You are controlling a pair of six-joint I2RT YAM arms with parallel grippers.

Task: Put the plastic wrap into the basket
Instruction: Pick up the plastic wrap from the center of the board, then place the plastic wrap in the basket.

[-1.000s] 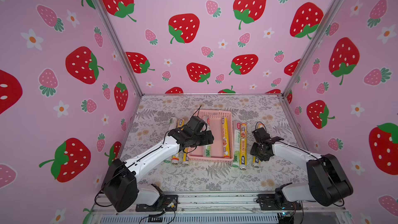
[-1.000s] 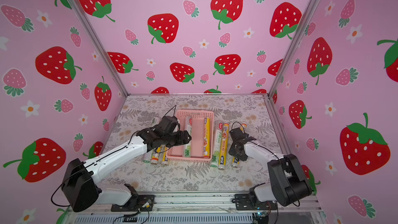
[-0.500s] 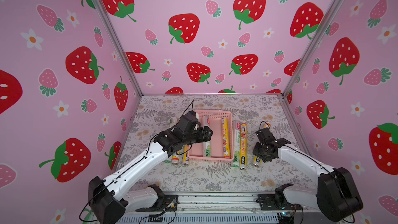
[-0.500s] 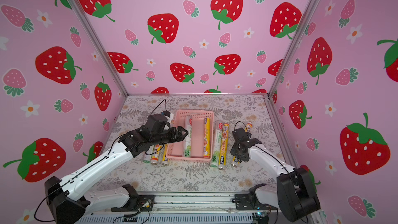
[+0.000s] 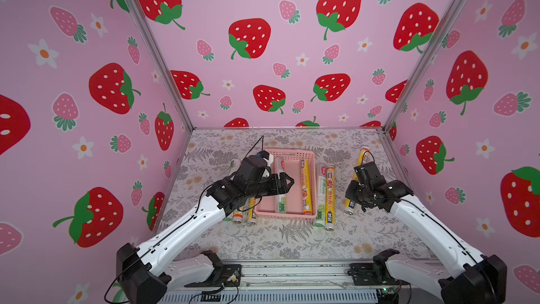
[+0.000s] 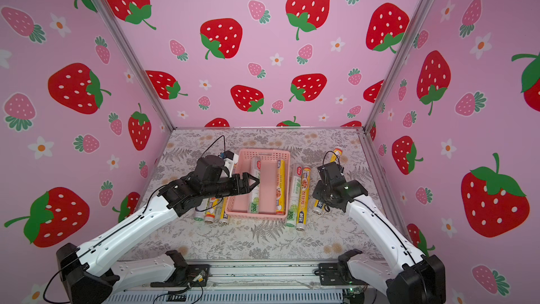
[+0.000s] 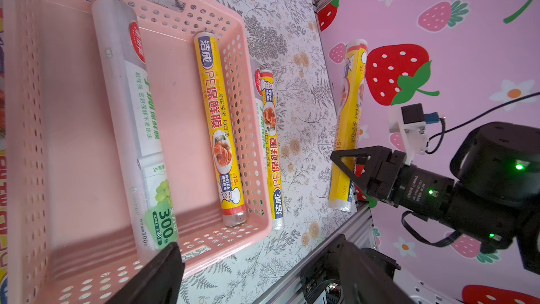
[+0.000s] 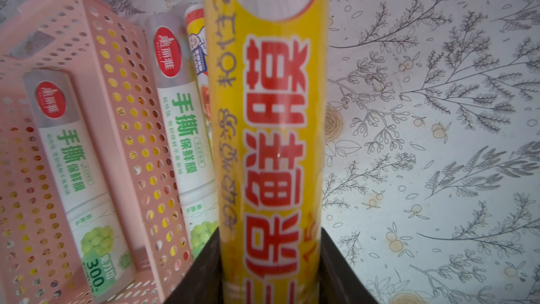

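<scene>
- The right fingers (image 8: 201,270) are pinching a yellow roll (image 8: 271,141) of plastic wrap from both sides. It is out near the right wall, well apart from the basket (image 5: 285,216).
- The left fingers (image 7: 157,276) are standing spread above the basket, holding nothing.
- Inside the basket a white roll (image 5: 280,182) and a second yellow roll (image 5: 305,182) are lying lengthwise, apart from each other.
- A white-and-yellow pair (image 5: 330,197) is lying on the surface (image 5: 292,244) just beside the basket's right side. More rolls (image 6: 209,216) are waiting along its left side.
- The rolls are looking light and stiff but round and glossy, so they are probably slipping or rolling easily. A pinch across the middle is likely balancing them best. The right grip is sitting toward the near end, so the far end may be dipping.
- The right wrist view is showing the pinch up close, which both top views are hiding under the wrist. It is not showing whether the roll is clear of the surface.
- The top views are showing the rolls left of the basket, partly under the left arm; the left wrist view is catching only a part of them at its edge.
</scene>
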